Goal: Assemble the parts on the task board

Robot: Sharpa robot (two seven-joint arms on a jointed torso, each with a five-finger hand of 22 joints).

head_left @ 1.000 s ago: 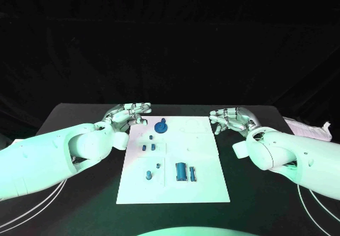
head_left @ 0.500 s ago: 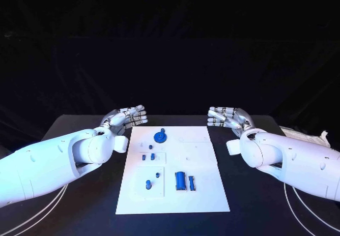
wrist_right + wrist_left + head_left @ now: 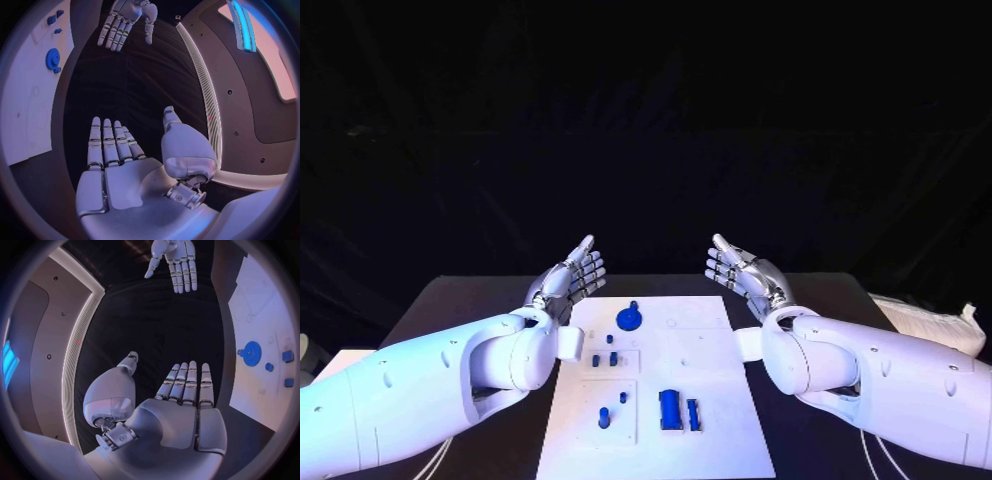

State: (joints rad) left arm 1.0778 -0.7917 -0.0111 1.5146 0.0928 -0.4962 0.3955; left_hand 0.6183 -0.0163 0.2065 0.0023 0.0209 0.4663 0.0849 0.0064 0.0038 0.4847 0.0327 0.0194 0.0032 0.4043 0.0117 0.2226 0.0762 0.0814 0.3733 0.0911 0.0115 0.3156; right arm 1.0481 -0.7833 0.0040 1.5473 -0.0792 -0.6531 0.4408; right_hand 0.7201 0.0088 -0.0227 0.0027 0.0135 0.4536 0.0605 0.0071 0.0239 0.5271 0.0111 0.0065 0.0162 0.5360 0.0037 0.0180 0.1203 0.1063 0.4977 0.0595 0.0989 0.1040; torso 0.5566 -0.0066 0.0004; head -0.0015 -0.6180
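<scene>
Left hand (image 3: 573, 276): fingers straight, spread, holding nothing, raised beyond the far left corner of the task board (image 3: 711, 400). Right hand (image 3: 746, 276): likewise, far right. Board: white plate, table centre. Parts: blue gear (image 3: 630, 320) at far end, cylinder (image 3: 669, 410) near; likely light, rigid, smooth plastic. Pinch gear by its knob.

The task board (image 3: 718, 400) near edge is cut off in the head view; its small blue parts (image 3: 604, 417) are too small to identify.
</scene>
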